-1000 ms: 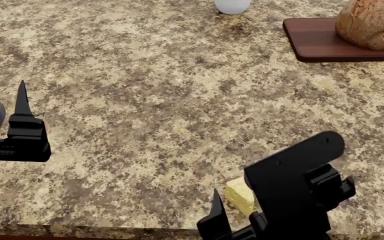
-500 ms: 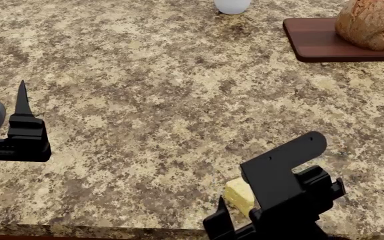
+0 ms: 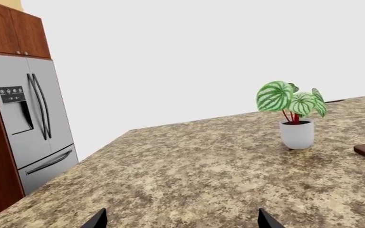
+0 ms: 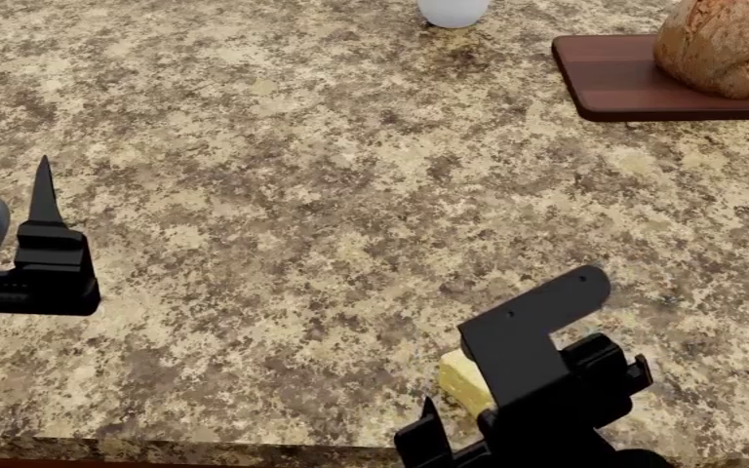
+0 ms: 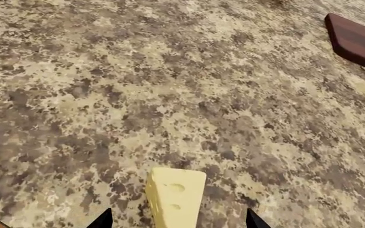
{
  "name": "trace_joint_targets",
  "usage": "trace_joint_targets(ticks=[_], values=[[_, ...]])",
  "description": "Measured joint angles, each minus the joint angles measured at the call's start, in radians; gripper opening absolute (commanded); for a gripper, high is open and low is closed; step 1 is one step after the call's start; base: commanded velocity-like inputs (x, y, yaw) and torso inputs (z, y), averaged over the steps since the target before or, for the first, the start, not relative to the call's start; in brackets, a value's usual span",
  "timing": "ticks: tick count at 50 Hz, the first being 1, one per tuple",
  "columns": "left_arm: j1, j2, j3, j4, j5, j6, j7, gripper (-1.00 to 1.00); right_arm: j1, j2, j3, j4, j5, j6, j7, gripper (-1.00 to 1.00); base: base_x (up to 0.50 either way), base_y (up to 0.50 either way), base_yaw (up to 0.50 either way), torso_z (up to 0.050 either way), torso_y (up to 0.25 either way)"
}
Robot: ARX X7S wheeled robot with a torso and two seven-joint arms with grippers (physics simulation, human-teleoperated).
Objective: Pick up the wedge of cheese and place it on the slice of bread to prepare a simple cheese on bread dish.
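At the lower right, the right gripper (image 5: 177, 219) hangs wide open around the wedge of cheese (image 5: 173, 194), holding nothing; the left gripper (image 3: 179, 221) is also open and empty.

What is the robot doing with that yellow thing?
The robot's right gripper is open, with the wedge of cheese between its fingertips, not yet grabbed. The cheese sits on the speckled counter near the front edge. The slice of bread waits on a wooden board far across the counter. The left gripper is open too, off to the side holding nothing.
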Motion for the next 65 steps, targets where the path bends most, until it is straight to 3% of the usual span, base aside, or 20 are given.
trace_joint_targets(ticks=[10,11,26,36,52,65], values=[[-0.008,0.006,-0.003,0.012,-0.012,-0.021,-0.011,1.00,0.006,-0.003,-0.021,0.045,-0.009,-0.028,-0.004,1.00,0.00,0.00,0.00,0.000,0.000],[-0.009,0.007,-0.004,0.013,-0.013,-0.024,-0.012,1.00,0.006,-0.004,-0.021,0.048,-0.010,-0.030,-0.004,-1.00,0.00,0.00,0.00,0.000,0.000],[-0.012,0.006,-0.003,0.018,-0.024,-0.032,-0.023,1.00,0.008,0.004,0.011,-0.004,0.011,-0.004,0.018,-1.00,0.00,0.00,0.00,0.000,0.000],[0.003,-0.014,0.009,-0.011,-0.013,0.019,-0.012,1.00,0.065,0.001,0.142,-0.164,0.079,0.138,0.064,-1.00,0.00,0.00,0.00,0.000,0.000],[-0.008,-0.007,0.003,0.010,-0.029,-0.017,-0.031,1.00,0.342,0.103,0.339,-0.147,0.778,0.248,0.671,-1.00,0.04,-0.06,0.00,0.000,0.000],[-0.027,0.009,-0.005,0.035,-0.056,-0.063,-0.050,1.00,0.456,0.152,0.376,-0.089,0.984,0.223,0.906,-1.00,0.24,-0.40,0.00,0.000,0.001]])
